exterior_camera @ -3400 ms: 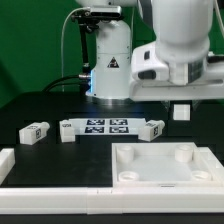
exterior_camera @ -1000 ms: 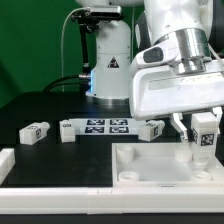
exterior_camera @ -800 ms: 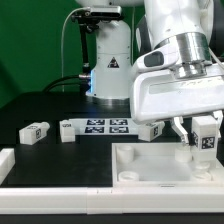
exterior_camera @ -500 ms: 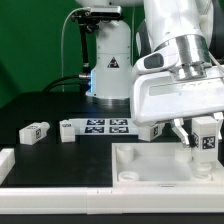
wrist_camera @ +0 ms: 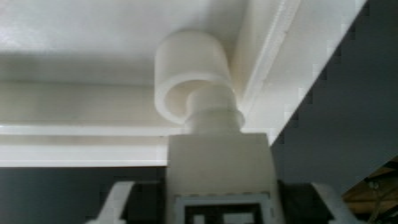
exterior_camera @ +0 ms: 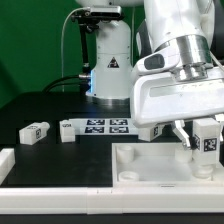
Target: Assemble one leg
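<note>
Arm is coming down from the top of the exterior view on its right side. The wrist is pointing down at a slant, and the big white hand body is hanging low over the far right corner of the panel [exterior_camera: 155, 168]. Gripper [exterior_camera: 203, 140] is pinching the leg [exterior_camera: 208, 150], jaws closed on its sides. Leg is standing upright in the grip, tag facing the exterior camera.

In the wrist view the leg [wrist_camera: 217, 160] is running straight away from the camera. Its narrower tip is meeting the round mount [wrist_camera: 189, 72] in the panel corner, just beside the raised rim [wrist_camera: 267, 60]. Tip and mount are looking in contact (how deep it is sitting, cannot tell).

Panel is lying flat on the dark table [exterior_camera: 70, 155], at the front on the exterior view's right. Marker board [exterior_camera: 100, 126] is lying behind it, near centre. First spare leg [exterior_camera: 35, 130] is lying on its side on the exterior view's left of the board, well apart from the arm. Second spare leg [exterior_camera: 152, 129] is lying at the board's right end, just beside the hand body.
</note>
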